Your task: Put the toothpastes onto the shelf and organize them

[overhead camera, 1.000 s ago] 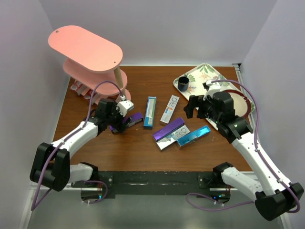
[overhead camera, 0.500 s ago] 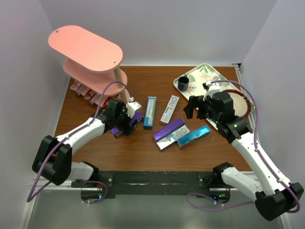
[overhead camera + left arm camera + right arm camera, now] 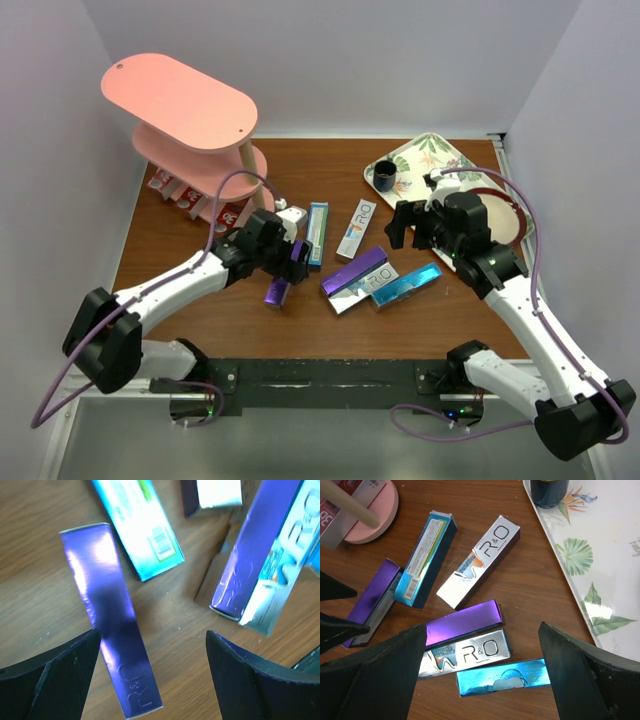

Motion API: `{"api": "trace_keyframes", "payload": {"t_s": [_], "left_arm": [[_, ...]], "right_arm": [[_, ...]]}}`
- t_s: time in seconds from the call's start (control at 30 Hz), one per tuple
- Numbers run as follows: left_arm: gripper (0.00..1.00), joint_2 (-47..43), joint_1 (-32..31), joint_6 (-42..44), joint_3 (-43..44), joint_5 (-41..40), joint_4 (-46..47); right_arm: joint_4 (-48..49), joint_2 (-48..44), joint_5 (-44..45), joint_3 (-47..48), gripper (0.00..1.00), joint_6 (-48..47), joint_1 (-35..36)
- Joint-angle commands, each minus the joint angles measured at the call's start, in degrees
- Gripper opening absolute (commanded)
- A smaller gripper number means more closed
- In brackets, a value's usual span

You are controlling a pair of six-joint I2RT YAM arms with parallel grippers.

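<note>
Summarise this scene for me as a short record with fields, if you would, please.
shelf: pink three-tier stand, far left; red cartons on its bottom tier
loose toothpastes: six on the table
left hand: open over a purple carton lying flat
right hand: open above the carton cluster, holding nothing
tray: leaf-patterned, far right, holds a dark cup
</note>
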Motion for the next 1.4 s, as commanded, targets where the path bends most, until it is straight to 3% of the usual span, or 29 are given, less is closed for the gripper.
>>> {"api": "trace_keyframes", "payload": {"t_s": [0.0, 0.17, 0.33, 0.43, 0.73, 1.07, 1.37], "left_arm": [[0.91, -5.14, -0.03, -9.35, -1.88, -9.24, 0.68], [0.88, -9.0, -1.78, -18.22, -7.24, -17.87, 0.67], [0.9, -15.69, -11.26, -26.12, -13.49, -28.84, 1.3], [0.9, -17.36, -13.73, -29.47, -16.12, -32.46, 0.15], [0.88, -13.24, -15.93, -30.01, -19.38, -32.21, 2.52], [0.65, -10.16, -19.19, -30.54, -21.84, -37.13, 8.22], [0.62, -7.26, -20.07, -29.31, -24.04, -39.59, 15.44]], "right_arm": [[1.56, -0.43, -0.03, 0.12, 0.99, -0.93, -0.24], [1.91, -0.43, -0.12, -0.05, 0.99, -0.84, -0.24], [1.82, -0.08, -0.38, -0.05, 0.98, -0.75, -0.24], [1.73, -0.08, -0.38, 0.03, 0.98, -0.84, -0.24], [1.56, -0.16, 0.06, 0.03, 0.99, -0.84, -0.24], [1.56, 0.1, -0.03, -0.05, 0.98, -0.84, -0.24], [1.64, 0.19, -0.12, -0.23, 0.99, -0.84, -0.33]]}}
